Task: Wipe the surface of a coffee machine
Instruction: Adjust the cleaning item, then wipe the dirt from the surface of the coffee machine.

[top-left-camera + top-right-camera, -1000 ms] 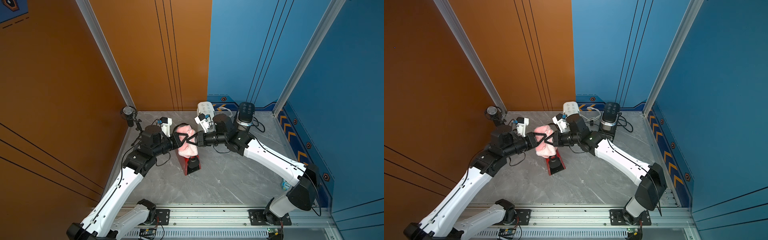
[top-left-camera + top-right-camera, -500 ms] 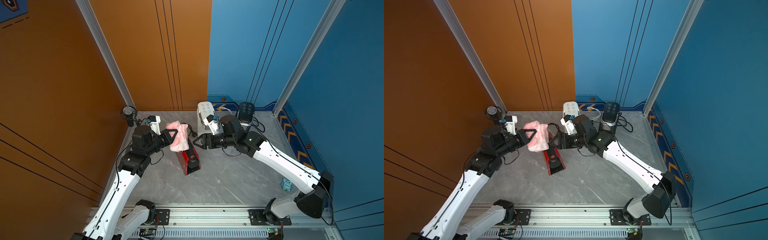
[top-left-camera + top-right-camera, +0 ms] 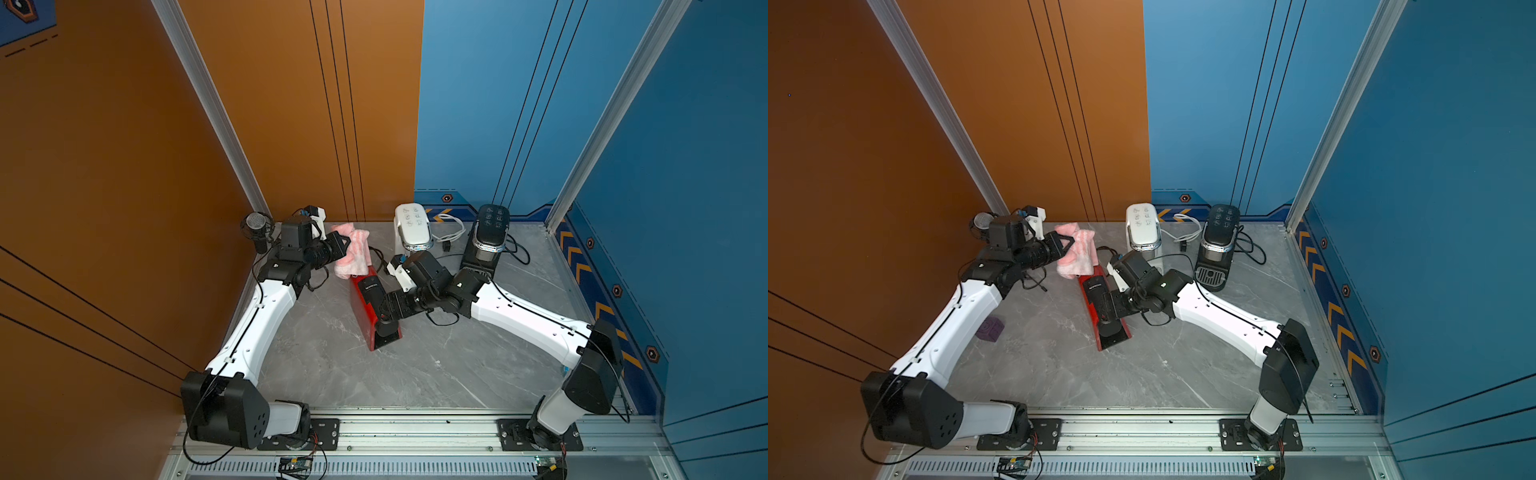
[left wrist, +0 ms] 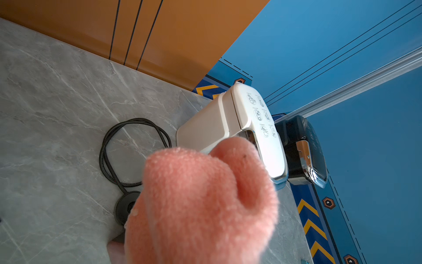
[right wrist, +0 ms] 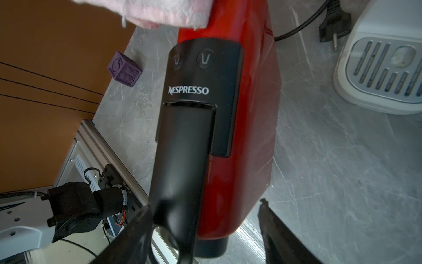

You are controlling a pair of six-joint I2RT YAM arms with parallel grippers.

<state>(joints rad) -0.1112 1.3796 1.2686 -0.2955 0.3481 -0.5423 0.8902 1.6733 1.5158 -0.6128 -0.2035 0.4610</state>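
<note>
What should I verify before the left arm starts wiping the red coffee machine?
1. Grip: pink cloth held by left gripper: ok.
2. Contact: cloth touching red coffee machine: cannot tell; it hangs at the rear end.
3. Bracing: machine held by right gripper: not ok; jaws open, astride its black front.
4. Path: purple cube out of the way: ok, beside the left arm.
5. Clearance: right wrist off white coffee machine: ok.

cloth (image 3: 353, 254) pink | coffee machine (image 3: 360, 308) red, black | table (image 3: 415, 365) grey marbled
</note>
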